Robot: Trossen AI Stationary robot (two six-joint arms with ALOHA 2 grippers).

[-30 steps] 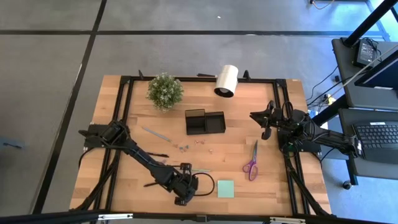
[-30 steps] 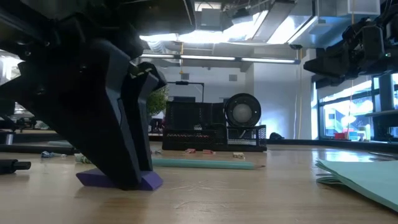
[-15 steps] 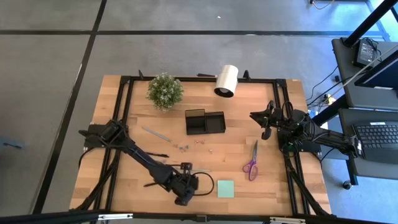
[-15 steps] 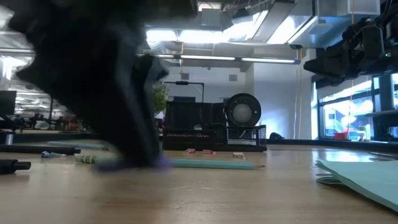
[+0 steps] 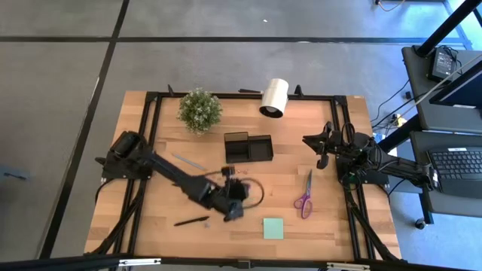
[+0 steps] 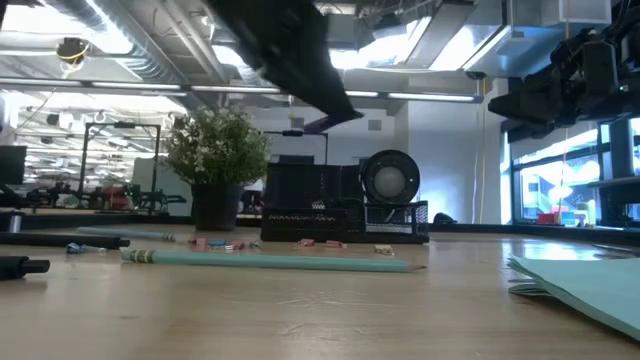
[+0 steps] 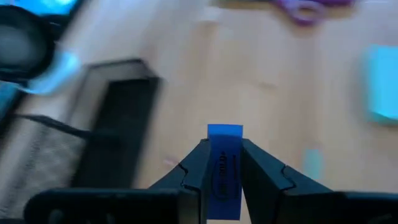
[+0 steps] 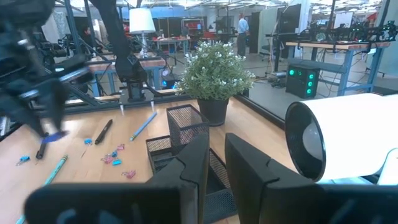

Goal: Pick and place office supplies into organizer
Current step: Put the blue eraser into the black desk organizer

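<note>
My left gripper [image 5: 235,208] hangs above the table's middle, near side of the black organizer [image 5: 248,147], shut on a tiny purple piece [image 6: 330,122]. The purple-handled scissors [image 5: 305,197] and the green sticky-note pad [image 5: 273,228] lie flat toward the right. A black pen [image 5: 190,221] lies near the front edge. A pale green stick [image 6: 270,262] and small clips [image 6: 320,243] lie in front of the organizer. My right gripper [image 5: 320,154] waits slightly open at the right edge, holding nothing. My left gripper pinches the purple piece between its two fingers; the piece's free end [image 7: 224,134] sticks out past the fingertips. The fingers slant down toward the table's right. The piece is lifted well clear of the table.
A potted plant [image 5: 199,111] stands at the back left and a white lamp stands at the back edge behind the organizer. A grey pencil [image 5: 187,161] lies left of the organizer. Bare wood shows between the scissors and the organizer.
My left gripper, which stood pointing down on the purple piece near the front edge, has risen and swung toward the far edge and the organizer, tipping to a slant. The purple piece has gone with it, lifted clear of the table.
</note>
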